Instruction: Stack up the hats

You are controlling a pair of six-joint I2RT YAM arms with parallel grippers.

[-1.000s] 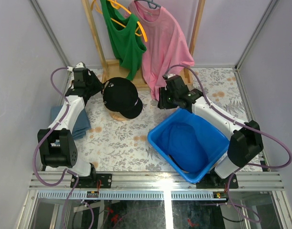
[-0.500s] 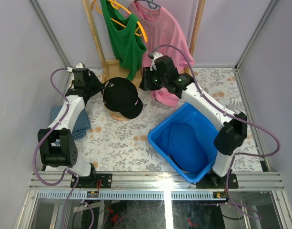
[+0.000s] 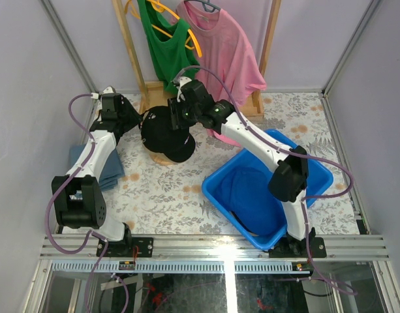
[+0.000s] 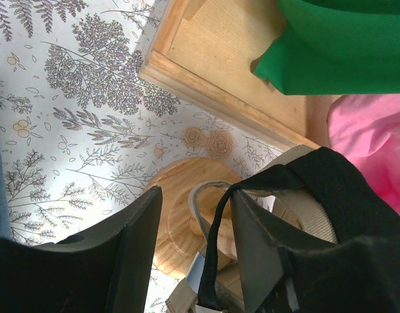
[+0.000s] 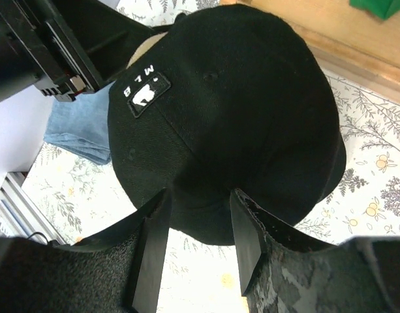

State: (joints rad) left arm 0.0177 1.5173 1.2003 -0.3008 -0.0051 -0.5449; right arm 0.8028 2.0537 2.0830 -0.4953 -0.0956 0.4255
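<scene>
The black cap (image 5: 226, 117) carries a small dark patch (image 5: 145, 91) with a white figure and white letters. Seen upside down, they seem to read "MLB". No other text is readable.

The black cap (image 5: 232, 111) is matt woven cloth with a white stitched patch (image 5: 146, 90); the tan band (image 4: 310, 215) under its edge looks like coarser webbing. The dome stand (image 4: 177, 215) and the rack base (image 4: 213, 65) are smooth pale wood. The bin (image 3: 232, 216) is glossy blue plastic. The right gripper (image 5: 200, 199) has fingers (image 5: 252, 261) of grainy matt black plastic. The table cover (image 3: 160, 192) is matt, printed with flowers, and the front rail (image 3: 219, 246) is bright metal
</scene>
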